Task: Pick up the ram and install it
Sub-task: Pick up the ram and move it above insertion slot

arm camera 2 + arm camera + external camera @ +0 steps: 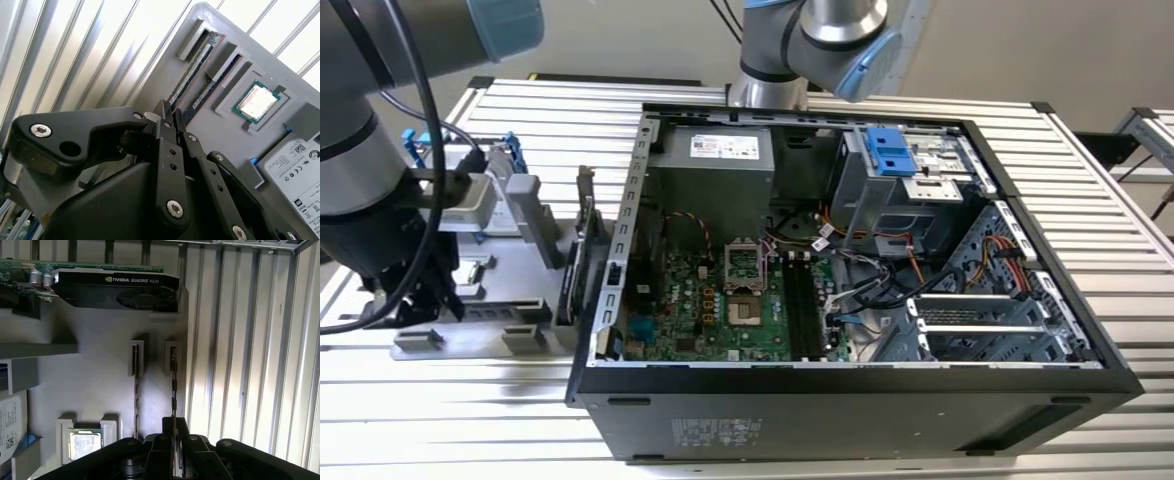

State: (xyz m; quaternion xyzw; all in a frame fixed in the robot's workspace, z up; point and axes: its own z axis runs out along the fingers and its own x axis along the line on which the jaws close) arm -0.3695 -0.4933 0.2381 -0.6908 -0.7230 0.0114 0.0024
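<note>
Ram stands on edge in outer slot of grey tray, top edge up so it can be taken from above. Gripper sits over it, jaws narrow, seemingly pinching ram by both faces. Second stick in next slot, just beside: tight neighbour. Processor near; graphics card at tray's far end. Tray on desk, at exterior view's left of open computer case; case wall stands between.
</note>
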